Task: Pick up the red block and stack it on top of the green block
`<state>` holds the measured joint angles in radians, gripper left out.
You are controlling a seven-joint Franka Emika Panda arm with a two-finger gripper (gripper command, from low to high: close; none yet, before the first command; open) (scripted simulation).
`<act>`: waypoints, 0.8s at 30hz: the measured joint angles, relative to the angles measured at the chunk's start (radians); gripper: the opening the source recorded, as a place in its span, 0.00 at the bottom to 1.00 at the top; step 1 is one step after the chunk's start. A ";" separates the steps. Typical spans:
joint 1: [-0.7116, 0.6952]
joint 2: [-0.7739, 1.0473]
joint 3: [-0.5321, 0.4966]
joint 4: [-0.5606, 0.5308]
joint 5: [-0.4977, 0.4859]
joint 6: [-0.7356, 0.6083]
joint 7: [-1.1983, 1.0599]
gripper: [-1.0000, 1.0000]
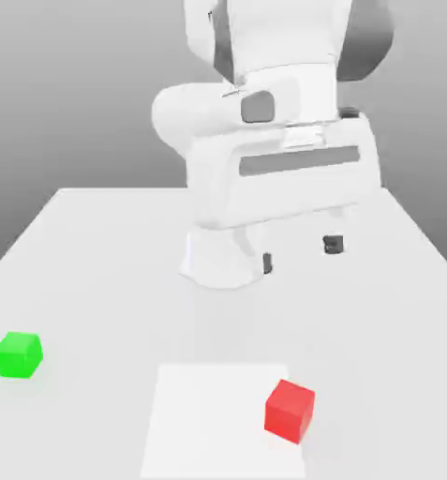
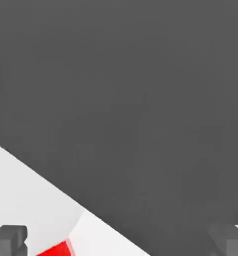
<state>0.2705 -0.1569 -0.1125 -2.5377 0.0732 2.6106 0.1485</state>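
The red block (image 1: 290, 411) rests near the table's front edge, on the right corner of a paler square patch (image 1: 208, 412). Far off at the exterior view's left sits the green block (image 1: 18, 355), alone on the table. My gripper (image 1: 300, 254) hangs under the white hand, above the table's back half and well behind the red block. It is open, its two dark fingertips (image 1: 333, 245) wide apart with nothing between them. In the hand view the same fingertips (image 2: 8, 240) frame a sliver of the red block (image 2: 56, 248).
The arm's white base (image 1: 222, 258) stands at the back middle of the white table (image 1: 105, 272). In the hand view the table's edge runs diagonally, with dark grey floor (image 2: 140, 100) beyond it.
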 joint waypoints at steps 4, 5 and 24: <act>0.032 0.143 0.010 -0.054 -0.008 0.071 -0.129 0.50; 0.038 0.179 0.013 -0.068 -0.017 0.089 -0.157 0.50; 0.026 0.339 0.033 -0.088 -0.032 0.196 -0.227 0.00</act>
<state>0.2962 0.1822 -0.0791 -2.6255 0.0408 2.8064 -0.0787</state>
